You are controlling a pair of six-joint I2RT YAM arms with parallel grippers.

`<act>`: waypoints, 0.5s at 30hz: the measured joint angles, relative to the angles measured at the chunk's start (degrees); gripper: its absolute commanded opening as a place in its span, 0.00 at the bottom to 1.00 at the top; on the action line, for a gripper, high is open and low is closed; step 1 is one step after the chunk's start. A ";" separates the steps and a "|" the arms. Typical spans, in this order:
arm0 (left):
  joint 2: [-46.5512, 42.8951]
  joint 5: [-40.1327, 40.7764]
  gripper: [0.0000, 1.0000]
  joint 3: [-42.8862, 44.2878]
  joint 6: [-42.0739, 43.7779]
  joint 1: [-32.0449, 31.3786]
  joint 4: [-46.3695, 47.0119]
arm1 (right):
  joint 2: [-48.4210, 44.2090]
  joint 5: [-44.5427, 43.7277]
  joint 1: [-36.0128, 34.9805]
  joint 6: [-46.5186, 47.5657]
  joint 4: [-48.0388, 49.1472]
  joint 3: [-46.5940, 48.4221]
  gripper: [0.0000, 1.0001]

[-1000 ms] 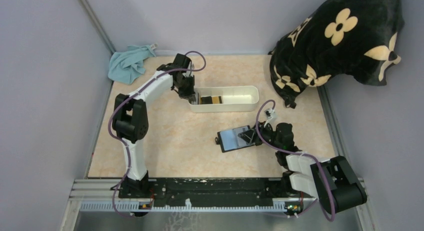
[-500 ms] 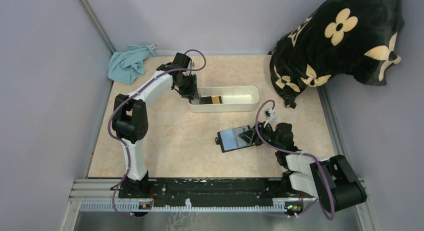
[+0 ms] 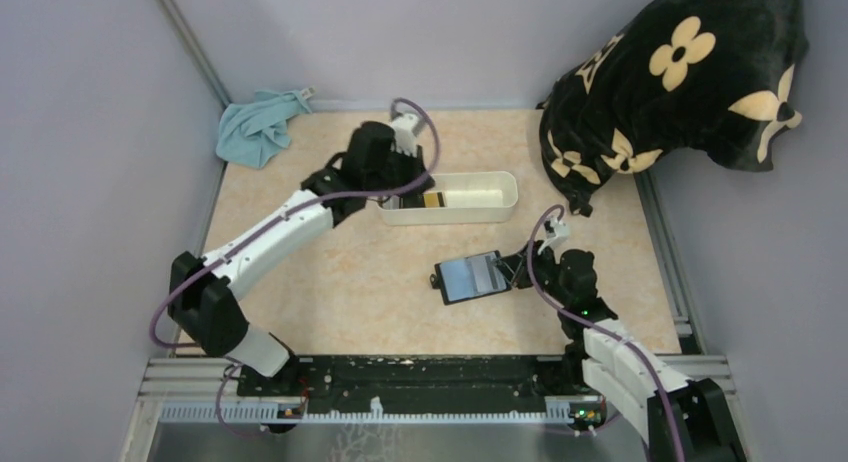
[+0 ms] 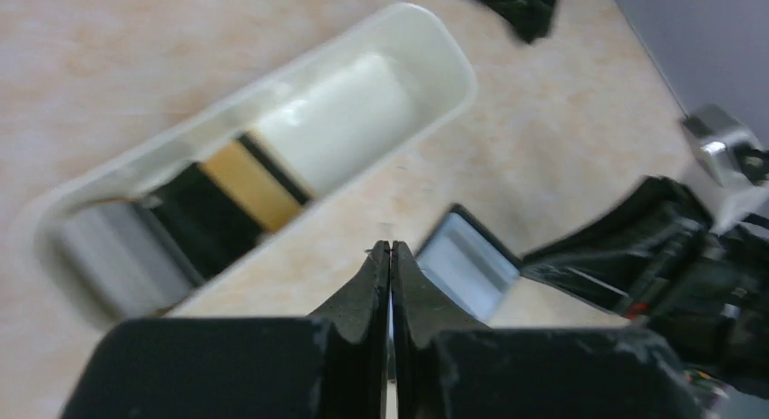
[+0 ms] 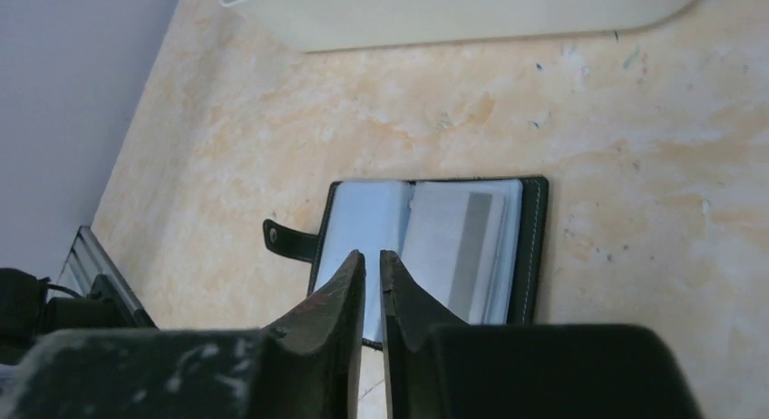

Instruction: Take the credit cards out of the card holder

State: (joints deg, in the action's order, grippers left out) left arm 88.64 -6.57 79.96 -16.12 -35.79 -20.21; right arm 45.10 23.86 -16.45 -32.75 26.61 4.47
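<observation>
The card holder lies open and flat on the desk, just toward 4 o'clock of its middle, grey-blue inside facing up. Its long axis runs nearly 9 to 3 o'clock, with the strap tab pointing to 9. The right end effector hovers at its 3 o'clock end, fingers a narrow slit apart. The left end effector, pressed together, hangs beside the white tray, which sits at 12 o'clock of the holder.

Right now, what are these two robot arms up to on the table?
They are emptying an open black card holder lying on the table. The right arm's fingers hang just above it, a narrow gap apart, gripping nothing. The left arm's fingers are shut and empty, close to a white tray with some cards lying in it. A greyish card appears to sit in the holder.
</observation>
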 measured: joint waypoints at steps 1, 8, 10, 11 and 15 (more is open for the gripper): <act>-0.46 -0.13 0.00 -1.73 -0.59 -2.16 2.16 | -0.17 -0.87 0.00 0.28 -1.97 0.33 0.00; 5.27 -4.68 0.00 -16.92 -5.84 -12.39 17.44 | 0.59 -5.40 0.02 0.20 -12.11 2.45 0.05; 8.48 -5.03 0.00 -18.78 -7.30 -13.11 18.91 | 1.40 -6.05 0.02 0.07 -13.44 2.51 0.11; 9.84 -4.98 0.00 -19.37 -7.78 -13.33 19.21 | 1.95 -6.45 0.02 -0.02 -14.27 2.73 0.13; 12.28 -5.05 0.00 -21.79 -8.59 -13.79 20.39 | 3.85 -7.65 0.02 -0.24 -15.65 3.37 0.42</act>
State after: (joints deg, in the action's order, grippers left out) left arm 100.92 -11.62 58.17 -24.71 -49.58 0.19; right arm 48.95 16.21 -16.43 -32.99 10.96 7.84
